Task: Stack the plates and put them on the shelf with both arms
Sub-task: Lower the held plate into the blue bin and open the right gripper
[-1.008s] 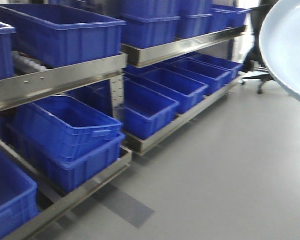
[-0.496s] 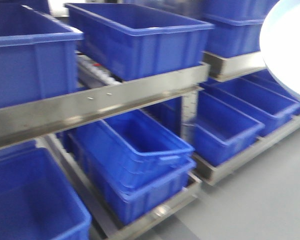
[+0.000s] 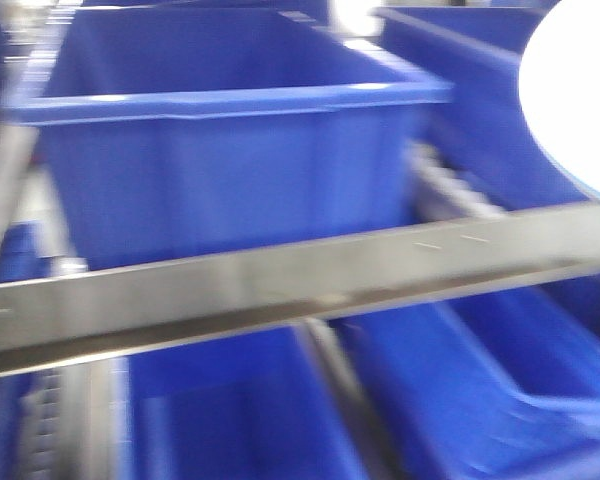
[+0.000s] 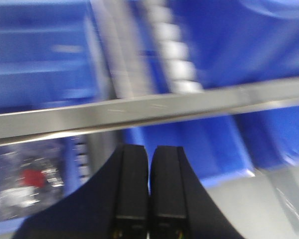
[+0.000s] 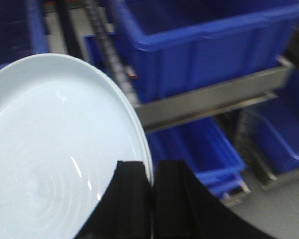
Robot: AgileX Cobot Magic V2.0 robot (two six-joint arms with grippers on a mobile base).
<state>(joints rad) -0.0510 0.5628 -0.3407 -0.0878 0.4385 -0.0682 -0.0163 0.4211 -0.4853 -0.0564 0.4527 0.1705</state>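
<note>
A pale blue-white glossy plate (image 5: 55,149) fills the left of the right wrist view, tilted on edge. My right gripper (image 5: 152,168) is shut on its rim, one black finger on each face. The same plate (image 3: 575,100) shows as a bright disc at the upper right of the front view. The shelf is a metal rack; its steel rail (image 3: 280,285) crosses the front view close ahead. My left gripper (image 4: 149,149) is shut with nothing between its fingers and points at a shelf rail (image 4: 139,109). All views are blurred by motion.
A large blue bin (image 3: 230,150) sits on the upper shelf level straight ahead, with more blue bins (image 3: 480,400) below the rail. In the right wrist view a blue bin (image 5: 204,45) stands above a rail (image 5: 209,97), with grey floor (image 5: 284,209) at lower right.
The front view has swung along the rack and closed in, so the floor is gone and one bin fills the upper middle. The plate keeps its place at upper right.
</note>
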